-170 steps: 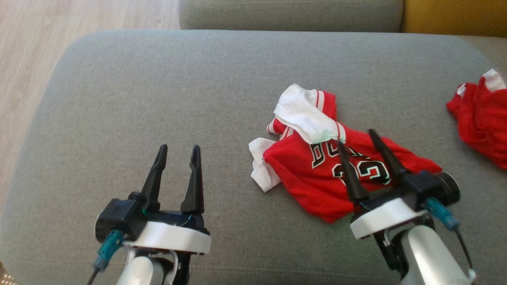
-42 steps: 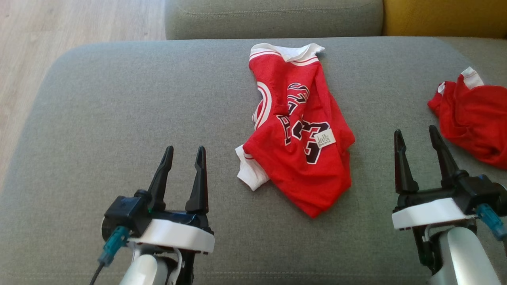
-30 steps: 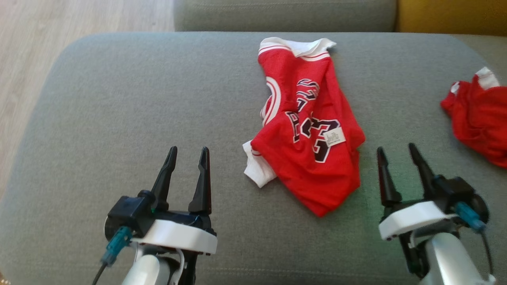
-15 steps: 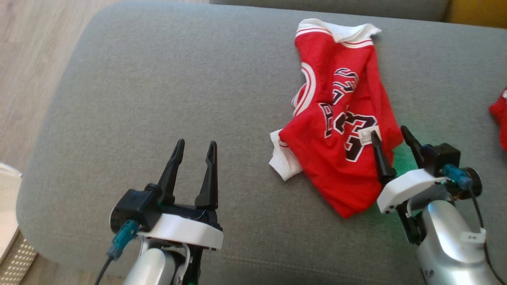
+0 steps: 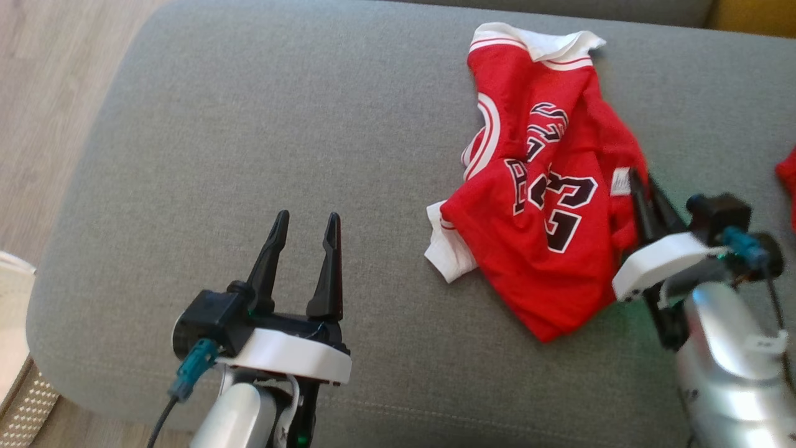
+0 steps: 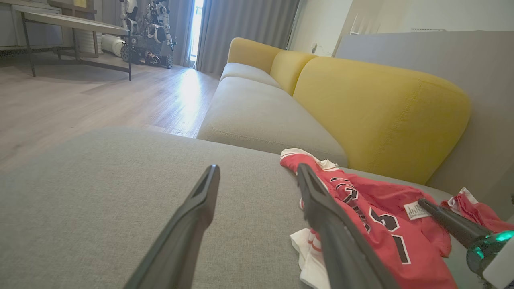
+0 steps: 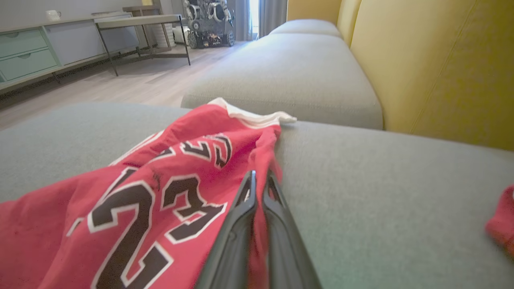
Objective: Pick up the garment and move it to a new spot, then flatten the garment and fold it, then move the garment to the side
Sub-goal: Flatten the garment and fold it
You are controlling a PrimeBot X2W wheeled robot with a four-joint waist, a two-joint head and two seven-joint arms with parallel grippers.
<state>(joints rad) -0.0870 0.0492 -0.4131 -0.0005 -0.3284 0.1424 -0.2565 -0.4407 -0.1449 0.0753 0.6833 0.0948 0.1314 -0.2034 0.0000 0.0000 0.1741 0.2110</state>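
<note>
A red jersey (image 5: 547,205) with white trim and black number 23 lies crumpled on the grey sofa cushion (image 5: 280,124), its white hem at the far end. My right gripper (image 5: 640,186) is shut on the jersey's right edge, beside the white label (image 5: 620,181); in the right wrist view the fingers (image 7: 241,208) pinch a fold of red cloth (image 7: 160,192). My left gripper (image 5: 305,230) stands open over bare cushion, left of the jersey, holding nothing. The left wrist view shows the jersey (image 6: 377,216) and the right gripper's fingers (image 6: 445,220) at the right.
A second red garment (image 5: 787,180) lies at the right edge of the cushion. Beyond the cushion are another grey seat (image 7: 297,68) and yellow backrests (image 6: 377,116). Wooden floor (image 5: 43,93) lies to the left, past the cushion's rounded edge.
My right gripper moved forward onto the jersey's right edge and shut on it. The camera turned, so the whole scene shifted right. The left gripper stayed open.
</note>
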